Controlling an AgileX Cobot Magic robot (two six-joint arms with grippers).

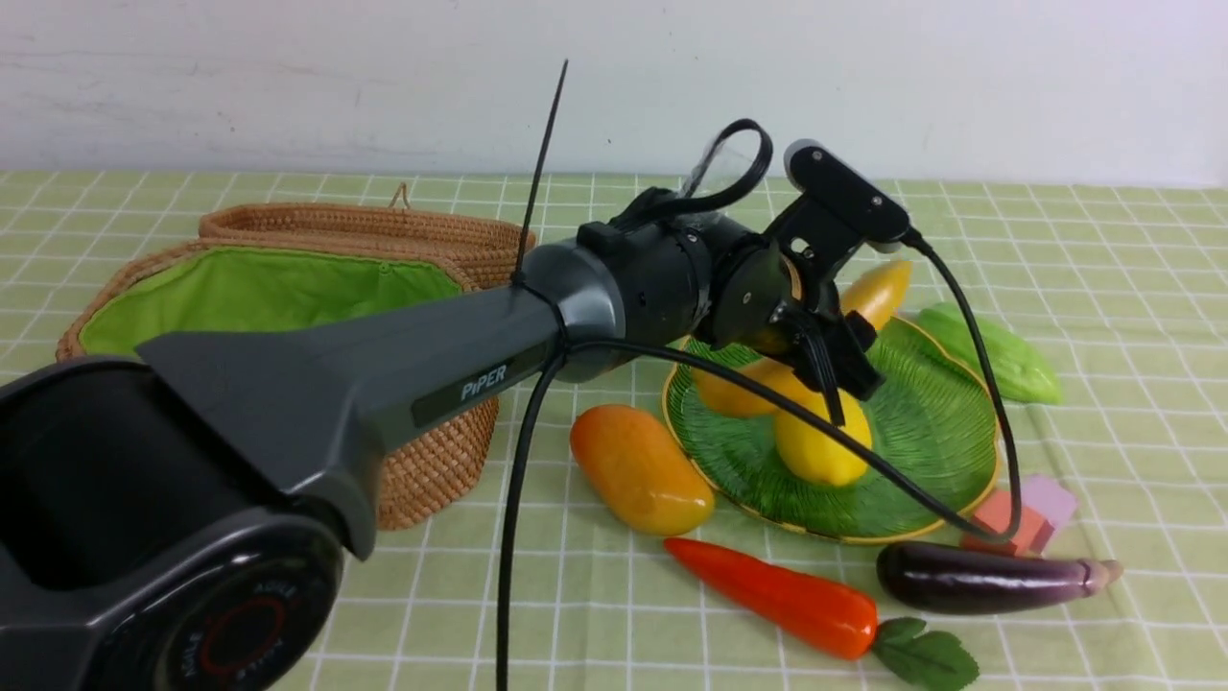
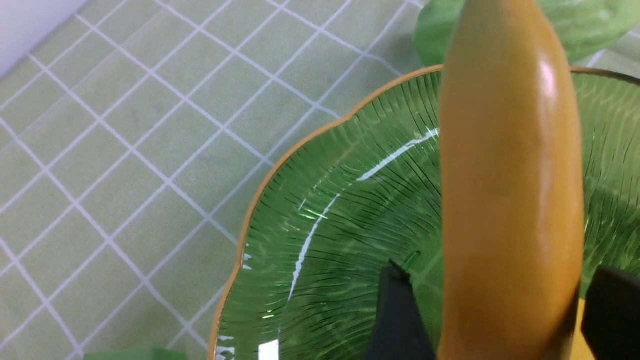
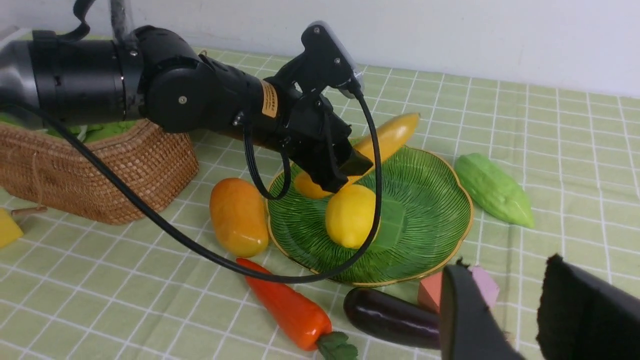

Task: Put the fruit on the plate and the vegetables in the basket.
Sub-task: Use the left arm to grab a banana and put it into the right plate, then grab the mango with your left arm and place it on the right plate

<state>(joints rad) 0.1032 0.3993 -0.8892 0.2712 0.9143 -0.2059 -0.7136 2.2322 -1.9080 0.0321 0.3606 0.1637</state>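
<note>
Green glass plate [image 1: 940,432], gold rim, right of centre on the checked cloth. The lemon [image 1: 825,446] lies in its middle. The banana [image 1: 878,288] lies across the plate's far-left part, its far tip jutting past the rim.

The left gripper [image 1: 849,369] straddles the banana's near end. In the wrist view a sliver of plate shows between one finger [image 2: 612,310] and the fruit, so the hold looks loosed and the banana set down. The right gripper [image 3: 520,310] hangs high at the near right, jaws apart, holding nothing.

Step in hand, as I judge it: placing the banana. Two fruits are in. The mango [image 1: 638,470] lies on the cloth just beside the plate's left rim. The carrot [image 1: 777,595], eggplant [image 1: 979,578] and gourd [image 1: 998,355] are all outside the basket [image 1: 441,470].

Next move: close the left gripper on the banana again and set it fully on the plate, then reach for the mango — a short hop.

Room: the plate's right half is bare. The basket stands open at the left, its wall near the mango. The left arm's cable [image 1: 902,485] drapes over the near rim and could drag.
</note>
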